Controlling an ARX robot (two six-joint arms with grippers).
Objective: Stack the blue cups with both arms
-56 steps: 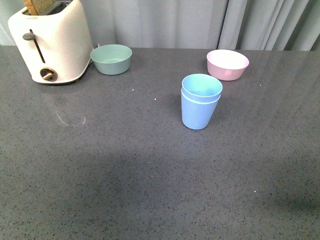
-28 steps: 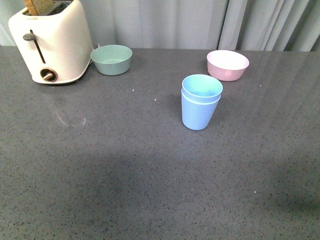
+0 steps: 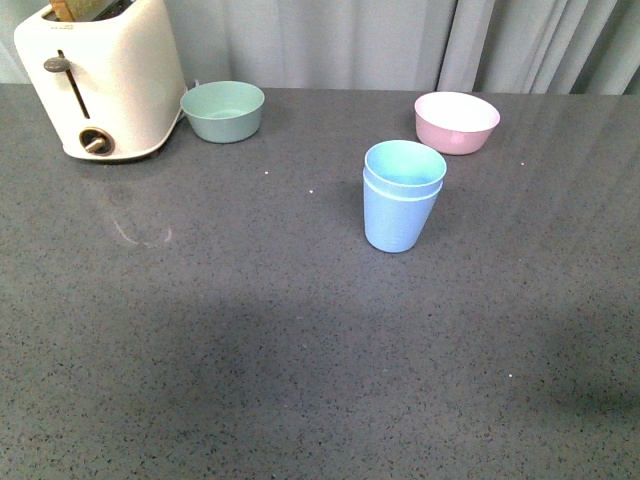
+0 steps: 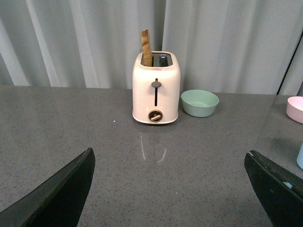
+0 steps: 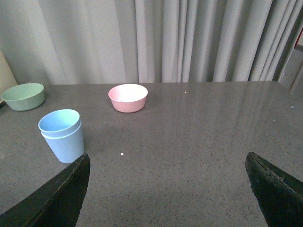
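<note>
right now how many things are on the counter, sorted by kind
blue cups: 2, nested one inside the other
bowls: 2, pale green bowl and pink bowl
toaster: 1
total: 5

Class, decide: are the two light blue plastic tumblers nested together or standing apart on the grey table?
Nested. One light blue plastic tumbler sits inside the other, its rim showing just above the outer rim; the stack stands upright.

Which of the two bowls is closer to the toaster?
The pale green bowl, right beside the toaster. The pink bowl sits farther off, beyond the stacked blue cups.
</note>
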